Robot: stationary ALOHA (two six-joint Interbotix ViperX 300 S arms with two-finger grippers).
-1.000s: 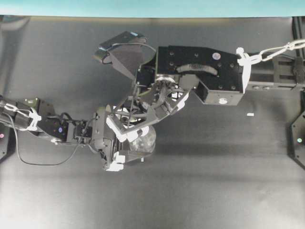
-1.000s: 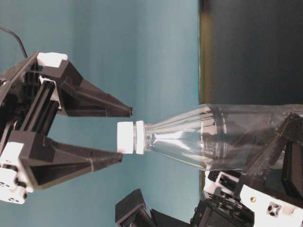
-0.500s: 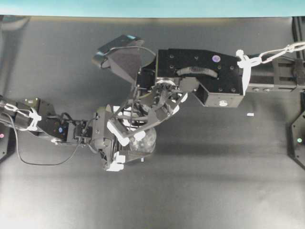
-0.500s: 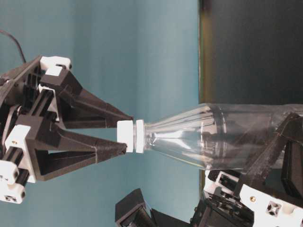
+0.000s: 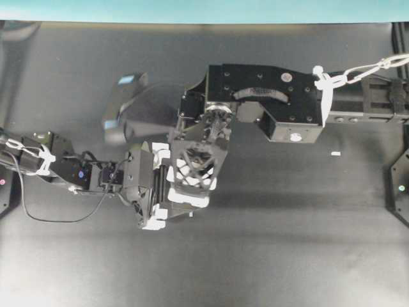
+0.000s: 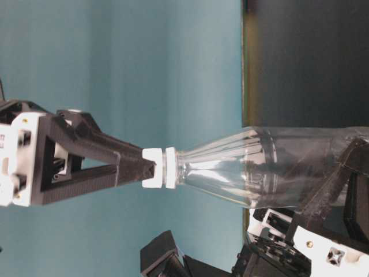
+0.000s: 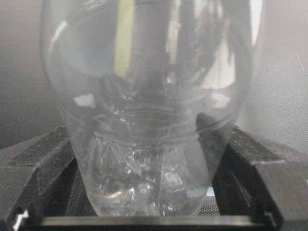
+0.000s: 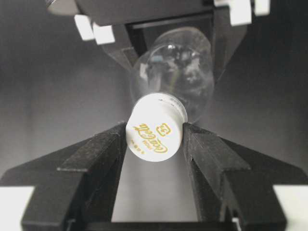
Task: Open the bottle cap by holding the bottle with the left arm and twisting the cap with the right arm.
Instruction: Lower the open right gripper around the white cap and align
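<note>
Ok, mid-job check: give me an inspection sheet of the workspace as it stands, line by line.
Surface: dark matte table, no spills seen.
Job's things: clear bottle upright, held low on its body; white cap still seated on the neck.
Clutter: one small white scrap on the table near the right arm.
Grippers: left gripper with jaws on either side of the bottle's base; right gripper with jaws pressed on both sides of the cap.
Cables: loose black cable looping beside the left arm; white cable tie on the right arm.
Surroundings: teal wall behind the table; nothing else seen.
</note>
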